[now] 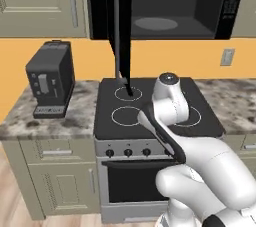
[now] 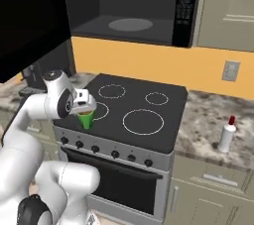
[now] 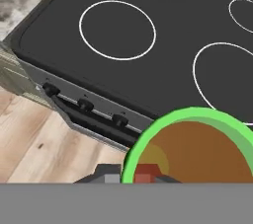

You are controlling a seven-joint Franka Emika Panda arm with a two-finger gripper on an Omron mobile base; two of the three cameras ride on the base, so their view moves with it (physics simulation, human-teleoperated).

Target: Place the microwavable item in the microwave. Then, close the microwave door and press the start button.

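Over glossy black stove: end effector clamped on round green cup, brown contents.

Both base views look forward and down from behind the arm, left and right, sharing the stove and microwave. Hand view sits close, facing the stove's front edge beyond the fingers.

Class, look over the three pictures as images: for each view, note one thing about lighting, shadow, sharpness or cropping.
Left base view: flat, even light; the open microwave door is a featureless black slab. Right base view: the microwave cavity is dim, the turntable a paler grey oval. Hand view: the green cup is cropped by the frame, and the stove rings stay crisp.
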